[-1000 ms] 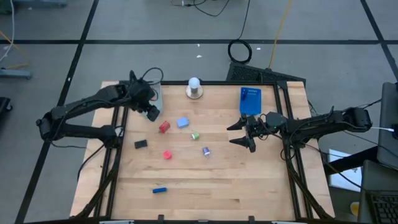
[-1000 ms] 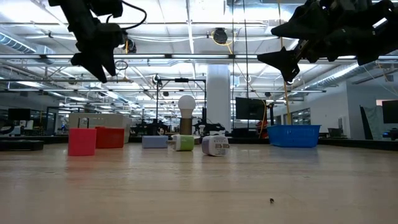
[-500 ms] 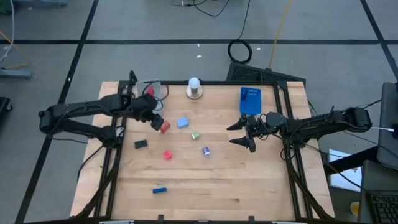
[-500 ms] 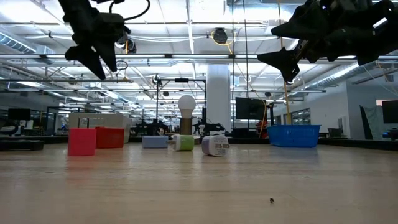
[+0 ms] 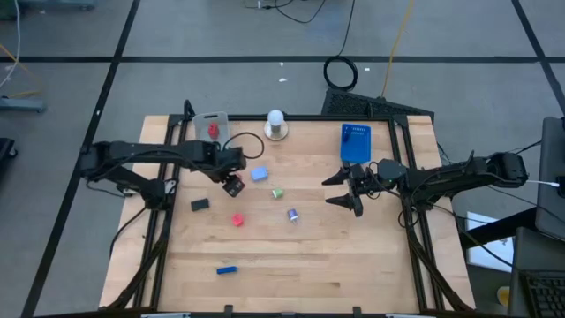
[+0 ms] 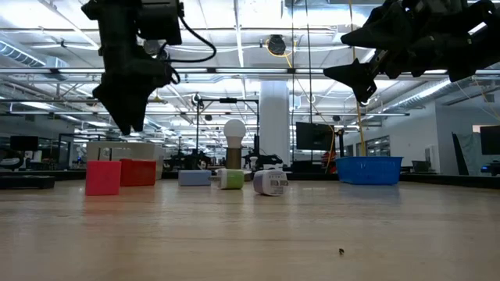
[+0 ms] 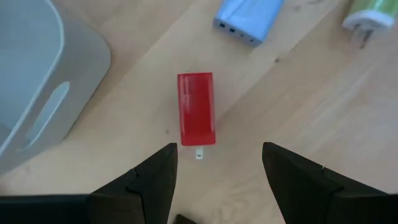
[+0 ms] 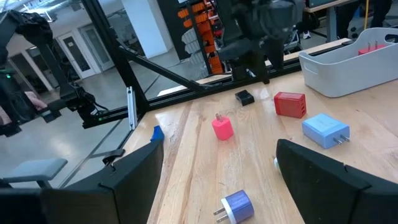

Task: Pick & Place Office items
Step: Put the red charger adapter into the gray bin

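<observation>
Small office items lie scattered on the wooden table: a red block [image 7: 196,109], a light blue block [image 5: 259,174], a green piece [image 5: 276,192], a purple piece [image 5: 292,215], a pink-red piece [image 5: 237,219], a black block [image 5: 200,204] and a blue stick [image 5: 227,269]. My left gripper [image 5: 232,184] hangs open right above the red block, its fingers [image 7: 155,177] short of the block's end, touching nothing. My right gripper [image 5: 334,191] waits open in the air beside the blue tray [image 5: 355,143].
A grey tray [image 5: 212,128] with a red item inside [image 5: 213,130] sits at the far left corner. A white ball on a round base [image 5: 276,124] stands at the far edge. The table's near half holds only the blue stick.
My left gripper has swung away from the grey tray toward the table's near right and come down lower, stopping over the red block. The tray, with a red item in it, is now uncovered. My right arm has kept still.
</observation>
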